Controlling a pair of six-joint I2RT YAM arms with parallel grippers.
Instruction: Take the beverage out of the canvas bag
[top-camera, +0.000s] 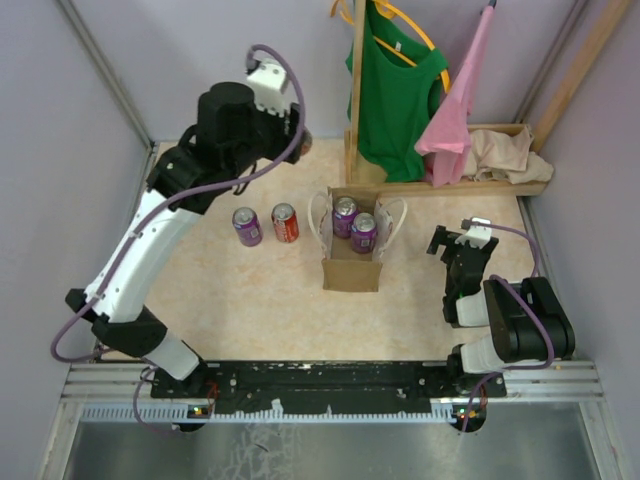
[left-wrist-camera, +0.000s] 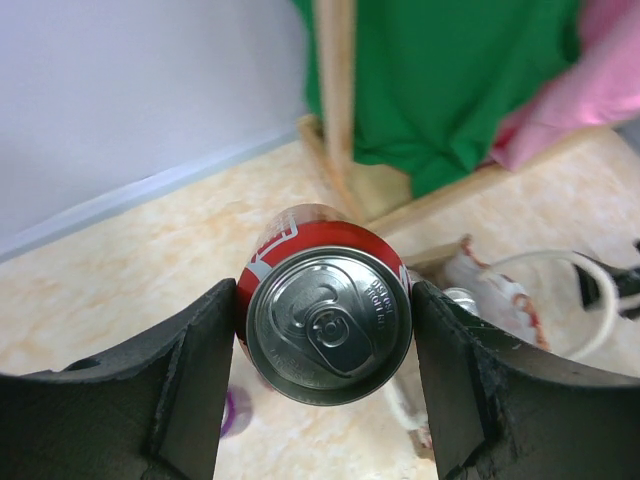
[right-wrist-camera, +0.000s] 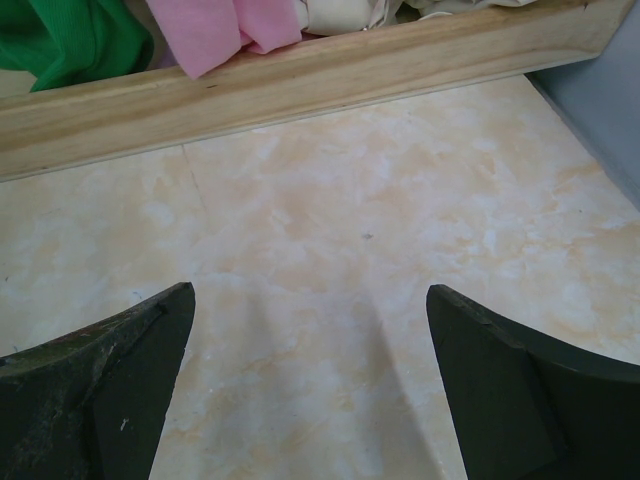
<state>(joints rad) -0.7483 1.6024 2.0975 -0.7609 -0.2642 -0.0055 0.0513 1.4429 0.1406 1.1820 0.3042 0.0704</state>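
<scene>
Red can (left-wrist-camera: 330, 325): you've got it. The lid faces your left wrist camera, the can is pinched side to side and clear of the bag, and there's tabletop behind it.
Left gripper (left-wrist-camera: 325, 300): clamped on the red can, one finger pressed against each side. From above, your wrist sits far and to the left of the bag, and the can is hard to make out under the arm.
Canvas bag (top-camera: 351, 268): upright in the middle of the table (top-camera: 250, 300), mouth open, its white loop handles (top-camera: 398, 225) flopped out left and right.
Inside the bag: two purple cans (top-camera: 344, 215) with lids up, one toward the far left corner and the other just near-right of it. You can't tell from here whether they touch.
Left of the bag: a second red can (top-camera: 285, 222) stands on the table, with a lone purple can (top-camera: 247, 226) just beside it on the left. Both are apart from the bag.
Right gripper (right-wrist-camera: 310, 295): fingers spread wide with only table showing between them. It is parked right of the bag, well apart from it.
Far side: a wooden rack (top-camera: 356, 110) holds a green shirt (top-camera: 395, 95) and a pink garment (top-camera: 458, 110), and a beige cloth (top-camera: 505, 152) is heaped on its base at the right.
</scene>
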